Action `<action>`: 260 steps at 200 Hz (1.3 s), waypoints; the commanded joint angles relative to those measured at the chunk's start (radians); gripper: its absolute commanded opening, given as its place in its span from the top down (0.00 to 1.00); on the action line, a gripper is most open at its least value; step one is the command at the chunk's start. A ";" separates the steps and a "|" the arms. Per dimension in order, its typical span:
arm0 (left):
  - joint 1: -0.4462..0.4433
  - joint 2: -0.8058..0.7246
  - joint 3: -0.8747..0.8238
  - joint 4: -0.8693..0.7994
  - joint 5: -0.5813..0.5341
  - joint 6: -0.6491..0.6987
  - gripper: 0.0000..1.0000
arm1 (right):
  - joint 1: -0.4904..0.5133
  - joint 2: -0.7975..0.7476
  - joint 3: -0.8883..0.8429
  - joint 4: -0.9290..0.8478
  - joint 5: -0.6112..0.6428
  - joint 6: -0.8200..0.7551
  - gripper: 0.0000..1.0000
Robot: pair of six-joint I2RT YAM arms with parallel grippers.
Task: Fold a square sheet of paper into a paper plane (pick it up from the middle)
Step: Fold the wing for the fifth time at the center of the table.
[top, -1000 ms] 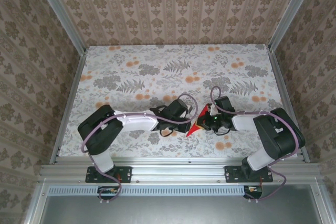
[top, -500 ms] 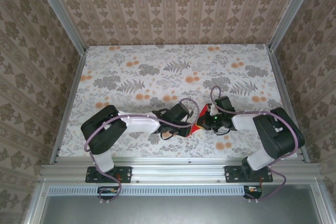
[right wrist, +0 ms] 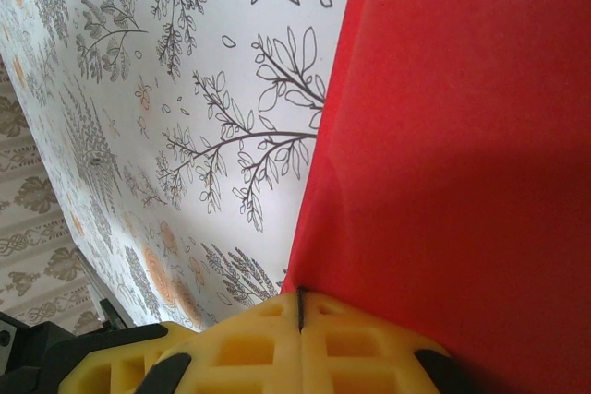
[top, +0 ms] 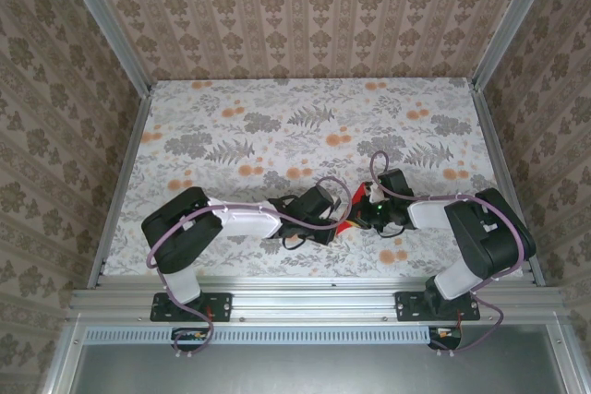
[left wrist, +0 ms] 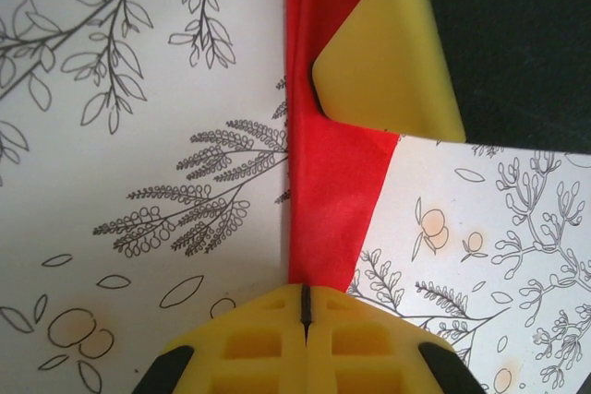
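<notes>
The folded red paper (left wrist: 328, 182) is near the front middle of the flowered table (top: 277, 126), between the two arms. In the left wrist view it is a narrow strip whose long axis runs straight away from the left gripper (left wrist: 303, 306) toward a yellow finger (left wrist: 392, 62) of the other arm. The left gripper is pressed together on the strip's near end, and the right gripper (right wrist: 300, 306) is also closed, pinching an edge of the same paper; which end is pointed I cannot tell.

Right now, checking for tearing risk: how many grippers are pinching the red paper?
2: the left gripper is shut on the narrow end of the folded red paper, and the right gripper is shut on its edge.
</notes>
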State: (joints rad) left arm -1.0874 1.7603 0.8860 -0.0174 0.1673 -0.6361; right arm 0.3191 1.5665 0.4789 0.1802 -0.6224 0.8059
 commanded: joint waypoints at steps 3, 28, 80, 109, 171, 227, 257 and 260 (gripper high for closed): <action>-0.022 -0.008 -0.044 -0.068 0.007 -0.007 1.00 | -0.014 0.068 -0.035 -0.128 0.167 -0.021 1.00; -0.034 -0.011 -0.066 -0.079 0.000 -0.014 1.00 | -0.014 0.069 -0.035 -0.130 0.169 -0.022 1.00; -0.055 -0.050 -0.114 -0.115 -0.019 -0.031 1.00 | -0.019 0.064 -0.031 -0.142 0.174 -0.028 1.00; -0.060 -0.084 -0.144 -0.140 -0.032 -0.038 1.00 | -0.019 0.063 -0.029 -0.142 0.173 -0.030 1.00; -0.059 -0.127 -0.100 -0.156 -0.029 -0.015 1.00 | -0.019 0.050 -0.035 -0.126 0.144 -0.032 1.00; -0.008 -0.156 0.002 -0.084 0.019 0.013 1.00 | -0.014 0.029 -0.037 -0.115 0.103 -0.030 1.00; 0.024 -0.077 0.049 -0.001 0.055 0.013 1.00 | -0.011 0.024 -0.039 -0.102 0.089 -0.019 1.00; 0.026 -0.067 0.054 0.008 0.059 0.013 1.00 | -0.012 0.024 -0.039 -0.101 0.086 -0.019 1.00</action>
State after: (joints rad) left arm -1.0813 1.6302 0.8898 -0.0814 0.1822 -0.6502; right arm 0.3164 1.5669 0.4824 0.1768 -0.6331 0.7876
